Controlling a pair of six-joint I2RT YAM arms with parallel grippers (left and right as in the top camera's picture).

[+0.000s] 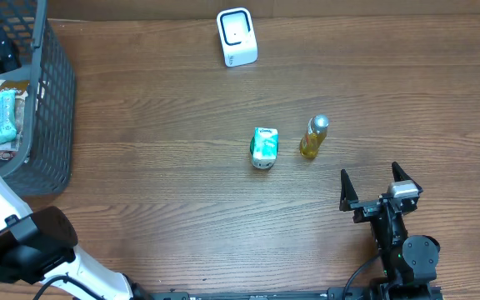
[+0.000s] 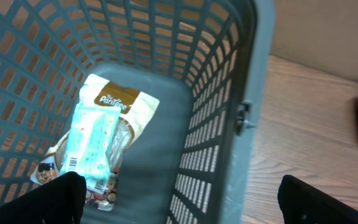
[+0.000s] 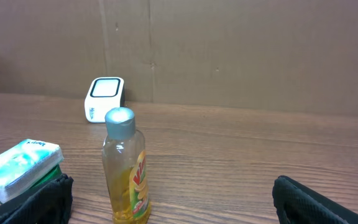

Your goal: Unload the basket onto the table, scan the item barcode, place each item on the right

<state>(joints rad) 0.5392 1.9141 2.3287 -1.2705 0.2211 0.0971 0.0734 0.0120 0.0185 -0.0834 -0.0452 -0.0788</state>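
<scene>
Overhead, the white scanner [image 1: 237, 37] stood at the far edge of the brown table [image 1: 165, 200]. A small green and white pack [image 1: 264, 147] sat near the middle of the table. A yellow bottle [image 1: 313, 137] with a silver cap was just beside the pack on its right, and the two did not touch. The right tool [image 1: 369, 170] was near the bottle, on the robot's side of it. Its two fingers were wide apart and had nothing between them. A grey basket [image 1: 52, 108] sat at the left edge of the table.

From the right wrist, the bottle stood straight up in front of the tool. The pack lay to the left of it, and the scanner was well behind both.

From the left wrist, the left tool [image 2: 179, 199] hung over the basket's side wall with its fingers wide apart, holding nothing. One finger was over the inside of the basket and the other was over the table. Down in the basket, a light blue packet [image 2: 91, 146] lay on top of a white and brown bag [image 2: 126, 102]
</scene>
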